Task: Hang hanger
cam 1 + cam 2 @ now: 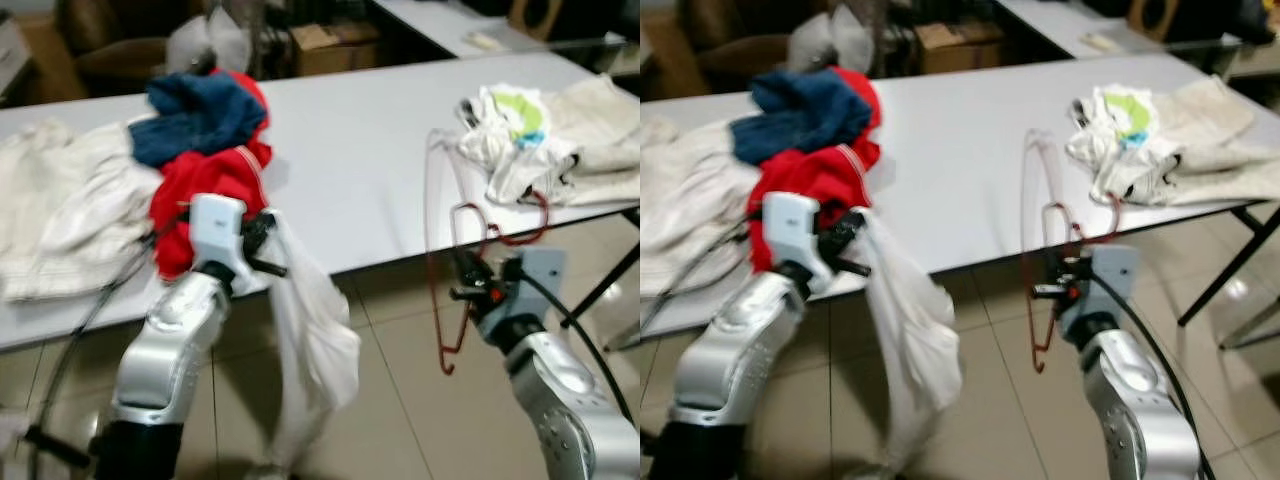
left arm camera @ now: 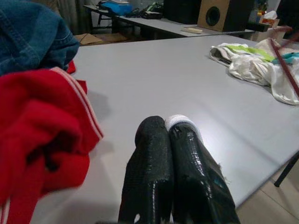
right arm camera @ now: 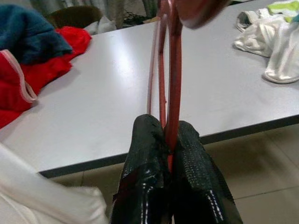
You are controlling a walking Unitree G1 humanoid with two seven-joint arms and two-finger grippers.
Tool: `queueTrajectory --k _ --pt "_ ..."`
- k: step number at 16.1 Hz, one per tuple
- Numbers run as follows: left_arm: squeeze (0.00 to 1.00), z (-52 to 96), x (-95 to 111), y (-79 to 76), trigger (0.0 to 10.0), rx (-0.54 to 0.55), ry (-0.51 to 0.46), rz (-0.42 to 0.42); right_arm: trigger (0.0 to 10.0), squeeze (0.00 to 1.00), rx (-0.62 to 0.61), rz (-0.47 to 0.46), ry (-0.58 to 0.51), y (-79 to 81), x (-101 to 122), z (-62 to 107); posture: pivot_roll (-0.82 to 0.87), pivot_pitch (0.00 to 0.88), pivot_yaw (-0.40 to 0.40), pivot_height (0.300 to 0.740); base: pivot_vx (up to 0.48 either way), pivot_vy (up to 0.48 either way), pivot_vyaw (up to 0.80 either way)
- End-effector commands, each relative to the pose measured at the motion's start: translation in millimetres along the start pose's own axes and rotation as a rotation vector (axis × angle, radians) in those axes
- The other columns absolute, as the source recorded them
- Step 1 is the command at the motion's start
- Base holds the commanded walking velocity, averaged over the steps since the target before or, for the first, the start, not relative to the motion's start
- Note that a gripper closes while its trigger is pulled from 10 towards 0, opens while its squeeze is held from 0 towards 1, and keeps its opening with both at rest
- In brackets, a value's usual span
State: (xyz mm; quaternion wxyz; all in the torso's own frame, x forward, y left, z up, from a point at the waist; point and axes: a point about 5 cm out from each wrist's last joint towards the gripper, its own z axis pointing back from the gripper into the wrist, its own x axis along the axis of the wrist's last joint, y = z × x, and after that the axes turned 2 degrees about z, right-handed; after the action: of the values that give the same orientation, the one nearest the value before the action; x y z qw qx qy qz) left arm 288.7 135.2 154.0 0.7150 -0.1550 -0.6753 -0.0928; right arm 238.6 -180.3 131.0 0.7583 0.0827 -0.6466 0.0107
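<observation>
From the left eye view, the main risk is tangling: the red hanger (image 1: 447, 262) dangles from the right gripper (image 1: 472, 285) just off the front edge of the surface (image 1: 370, 150), with its hook near the white clothes pile (image 1: 520, 135), so a swing could snag that cloth and drag it off. The left gripper (image 1: 262, 243) holds a white garment (image 1: 310, 340) that hangs toward the floor; its weight could pull it free. The left arm is bent upward, wrist level with the surface edge, beside the red garment (image 1: 205, 190) and the blue denim (image 1: 195, 115).

In the right eye view, the right arm rises from below, forearm steep, wrist just under the surface edge, the hanger upright above it and trailing down beside it.

The left wrist view shows the jaws pressed together, with a sliver of white cloth pinched at the tip.

In the right wrist view, the jaws pinch the hanger's thin red wires between them; a grip on such narrow wire could let the hanger pivot or slide.
</observation>
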Motion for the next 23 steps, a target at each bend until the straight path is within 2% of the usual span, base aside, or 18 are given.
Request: queueTrajectory --k 1,4,6,9,11,13,17,18,19,20,21,23 --pt "0.0 -4.3 8 -9.6 10.0 -0.037 -0.036 -0.004 10.0 0.0 0.022 0.059 -0.011 -6.9 7 5.7 0.05 0.001 0.035 0.74 0.386 0.0 0.0" --pt "0.0 -19.4 26 -11.7 10.0 -0.061 -0.072 -0.044 10.0 0.0 0.207 0.22 0.048 -19.4 18 17.7 0.05 0.001 0.02 0.74 0.39 0.0 0.0" --pt "0.0 -38.1 46 -5.1 10.0 -0.043 -0.107 -0.056 10.0 0.0 0.329 0.312 0.075 -32.8 33 30.3 0.06 0.0 0.014 0.74 0.386 0.0 0.0" --pt "0.0 -64.7 72 5.1 10.0 -0.012 -0.118 -0.091 10.0 0.0 0.57 0.361 0.102 -40.9 62 59.4 0.05 0.0 0.012 0.74 0.389 0.0 0.0" --pt "0.0 -75.3 84 14.9 10.0 0.03 -0.115 -0.129 10.0 0.0 0.708 0.356 0.164 -41.4 69 79.5 0.05 0.0 0.01 0.74 0.386 0.0 0.0" --pt "0.0 -86.6 102 24.4 10.0 0.039 -0.127 -0.161 10.0 0.0 0.749 0.37 0.233 -52.0 75 94.9 0.05 0.0 0.003 0.74 0.384 0.0 0.0" --pt "0.0 -97.8 109 32.2 10.0 0.044 -0.123 -0.202 10.0 0.0 0.78 0.383 0.23 -59.2 90 107.4 0.05 0.0 0.01 0.74 0.384 0.0 0.0" --pt "0.0 -100.7 108 32.8 10.0 0.043 -0.111 -0.234 10.0 0.0 0.749 0.406 0.229 -64.6 94 108.0 0.05 0.0 0.01 0.74 0.382 0.0 0.0" --pt "0.0 -102.5 106 34.7 10.0 0.048 -0.093 -0.285 10.0 0.0 0.672 0.465 0.253 -75.7 96 106.6 0.05 0.0 0.01 0.74 0.382 0.0 0.0" --pt "0.0 -102.9 107 38.8 10.0 0.075 -0.092 -0.302 10.0 0.0 0.593 0.512 0.255 -85.8 99 103.5 0.05 0.0 0.013 0.74 0.382 0.0 0.0" --pt "0.0 -102.9 109 43.6 10.0 0.103 -0.098 -0.291 10.0 0.0 0.57 0.493 0.225 -91.1 105 103.5 0.05 0.0 0.013 0.74 0.386 0.0 0.0" --pt "0.0 -104.5 113 48.9 10.0 0.134 -0.108 -0.291 10.0 0.0 0.635 0.46 0.151 -85.1 118 109.2 0.05 0.0 0.009 0.74 0.384 0.0 0.0"
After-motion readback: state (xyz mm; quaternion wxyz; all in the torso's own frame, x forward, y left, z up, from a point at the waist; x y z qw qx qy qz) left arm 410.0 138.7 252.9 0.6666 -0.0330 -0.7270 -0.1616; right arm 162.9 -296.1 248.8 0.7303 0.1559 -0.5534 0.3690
